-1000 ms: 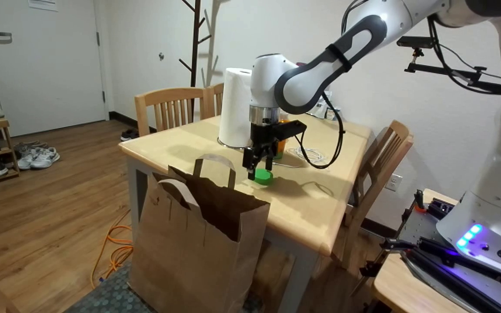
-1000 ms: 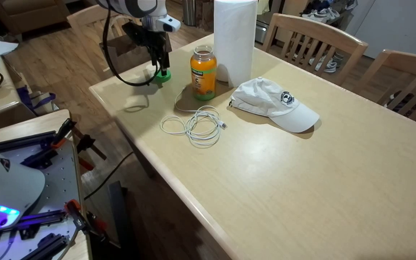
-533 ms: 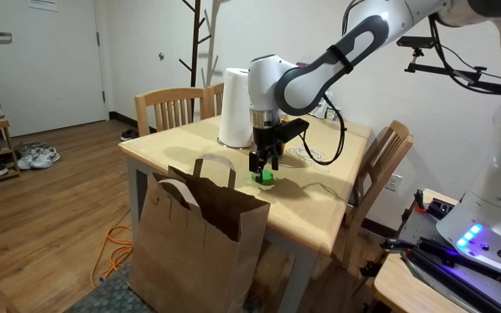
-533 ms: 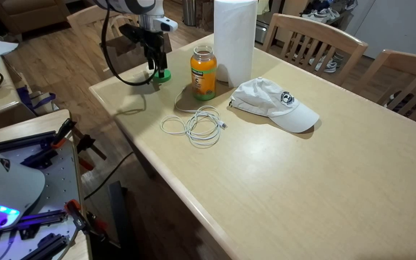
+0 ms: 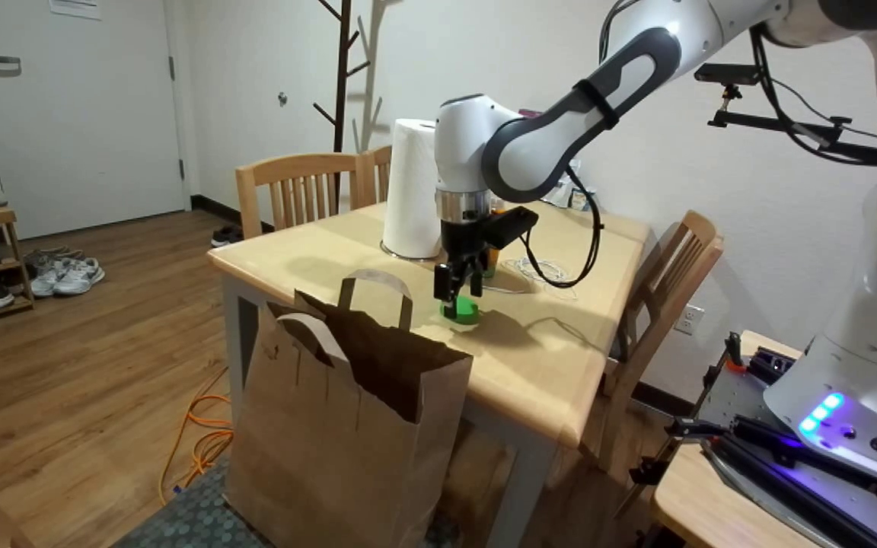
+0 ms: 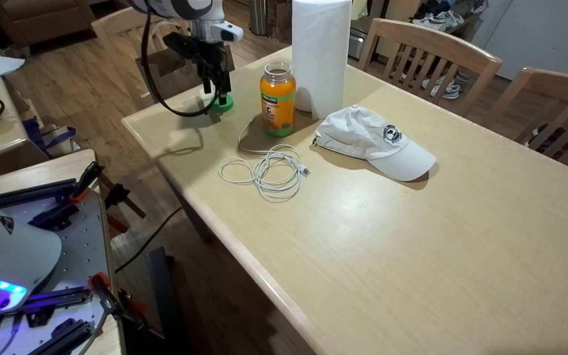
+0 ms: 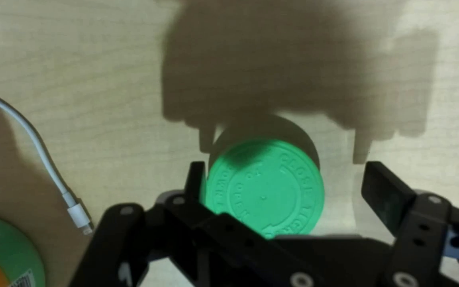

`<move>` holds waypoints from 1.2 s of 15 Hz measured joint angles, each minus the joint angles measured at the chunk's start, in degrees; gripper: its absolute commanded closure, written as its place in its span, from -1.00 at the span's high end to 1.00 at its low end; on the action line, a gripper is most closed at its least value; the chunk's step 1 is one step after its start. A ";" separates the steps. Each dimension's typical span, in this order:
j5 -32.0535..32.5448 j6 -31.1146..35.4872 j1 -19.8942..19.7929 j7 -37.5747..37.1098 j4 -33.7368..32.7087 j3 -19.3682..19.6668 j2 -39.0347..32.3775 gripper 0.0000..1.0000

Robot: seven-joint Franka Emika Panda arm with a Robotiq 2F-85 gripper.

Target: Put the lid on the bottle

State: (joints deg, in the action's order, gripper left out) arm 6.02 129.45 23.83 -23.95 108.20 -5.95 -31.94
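The bent arm (image 5: 556, 129) reaches down, jaws spread astride the lid (image 7: 265, 191), one perhaps touching.

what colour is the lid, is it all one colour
The lid is green, raised lettering included; the wrist view shows it best.

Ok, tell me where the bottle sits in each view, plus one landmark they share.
In an exterior view: bottle, just right of centre, mostly hidden behind the gripper.
In an exterior view: bottle, upper middle, just left of the paper roll.
Wrist view: bottle, lower left corner, partly cut off.
Shared landmark: the lid, bright green in all three.
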 measured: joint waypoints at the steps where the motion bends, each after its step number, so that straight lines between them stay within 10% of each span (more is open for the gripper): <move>1: -0.33 0.67 -0.32 0.73 0.09 -0.32 0.00 1.00; 18: -3.88 1.43 -2.85 6.07 0.85 -2.25 0.12 1.00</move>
State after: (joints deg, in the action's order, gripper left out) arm 2.14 130.87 20.98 -17.89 109.06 -8.20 -31.82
